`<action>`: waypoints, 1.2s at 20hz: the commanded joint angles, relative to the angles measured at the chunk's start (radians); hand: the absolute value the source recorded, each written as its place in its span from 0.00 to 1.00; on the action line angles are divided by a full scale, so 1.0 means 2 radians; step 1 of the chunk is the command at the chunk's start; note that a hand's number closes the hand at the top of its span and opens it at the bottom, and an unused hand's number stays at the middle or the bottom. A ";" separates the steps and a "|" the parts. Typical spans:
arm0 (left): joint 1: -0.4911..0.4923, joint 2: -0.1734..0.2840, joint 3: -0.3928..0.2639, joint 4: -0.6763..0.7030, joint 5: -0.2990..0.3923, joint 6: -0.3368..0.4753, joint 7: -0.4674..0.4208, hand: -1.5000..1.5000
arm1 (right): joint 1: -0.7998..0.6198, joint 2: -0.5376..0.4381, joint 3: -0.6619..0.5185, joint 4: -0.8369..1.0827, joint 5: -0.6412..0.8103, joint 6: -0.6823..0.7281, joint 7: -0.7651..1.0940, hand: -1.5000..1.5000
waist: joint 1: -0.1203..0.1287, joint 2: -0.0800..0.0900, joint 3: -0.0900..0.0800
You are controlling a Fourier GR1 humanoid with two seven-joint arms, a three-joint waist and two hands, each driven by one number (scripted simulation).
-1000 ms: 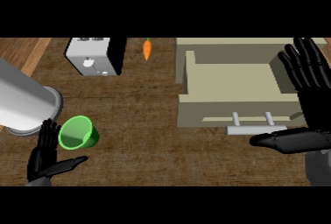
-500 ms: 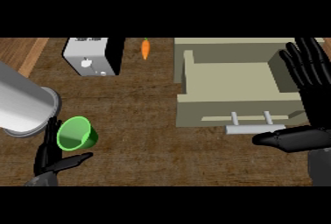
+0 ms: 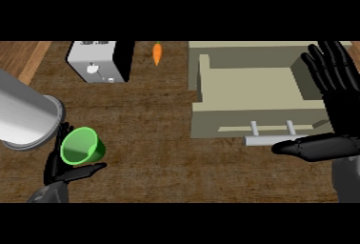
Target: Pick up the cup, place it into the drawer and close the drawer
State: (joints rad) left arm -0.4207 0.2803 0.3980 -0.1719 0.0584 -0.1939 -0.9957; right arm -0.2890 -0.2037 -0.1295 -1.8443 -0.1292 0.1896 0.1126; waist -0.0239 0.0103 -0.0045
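Observation:
The green cup [image 3: 83, 147] stands upright on the brown counter at the lower left, its mouth facing up. My left hand [image 3: 62, 172] comes in from the lower edge and sits against the cup. Its straight fingers [image 3: 55, 152] lie along the cup's left side and the thumb [image 3: 87, 170] reaches under its near side; the hand is open. The beige drawer [image 3: 211, 127] is pulled out at the upper right, with a pale bar handle [image 3: 271, 138] on its front. My right hand [image 3: 343, 112] is open over the drawer's right side, fingers up and thumb pointing left.
A large silver cylinder [image 3: 25, 116] lies just left of and above the cup, almost touching it. A white and black toaster [image 3: 102, 59] and an orange carrot [image 3: 157, 53] sit at the back. The counter's left edge shows at the top left.
My left hand has shifted right and slightly up, closing in on the cup until its fingers and thumb flank it. The cup, the drawer and my right hand have hardly moved.

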 commanded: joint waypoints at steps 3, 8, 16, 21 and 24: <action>-0.014 -0.005 -0.003 -0.006 0.003 -0.086 -0.026 1.00 | -0.015 0.004 0.007 0.023 0.013 -0.007 0.002 0.00 | 0.002 0.001 0.000; -0.007 -0.007 0.000 -0.035 -0.004 -0.002 -0.087 1.00 | -0.010 0.004 0.007 0.007 0.006 -0.003 0.002 0.00 | -0.001 0.002 0.000; -0.023 -0.019 0.023 -0.062 0.014 0.017 -0.127 1.00 | -0.003 -0.004 -0.005 -0.001 -0.003 0.002 0.007 0.00 | -0.001 0.000 0.000; -0.051 -0.072 0.006 -0.071 0.006 0.037 -0.123 1.00 | 0.028 -0.001 -0.008 0.007 0.005 0.011 -0.033 0.00 | 0.001 -0.001 0.001; -0.073 -0.080 -0.011 -0.088 0.001 -0.003 -0.103 1.00 | 0.012 0.000 0.000 0.003 0.006 0.004 -0.008 0.00 | 0.003 -0.003 0.001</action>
State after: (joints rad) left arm -0.5328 0.1608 0.4021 -0.3247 0.0687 -0.1111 -1.1040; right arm -0.2807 -0.2074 -0.1404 -1.8447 -0.1324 0.1928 0.1145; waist -0.0217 0.0072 -0.0028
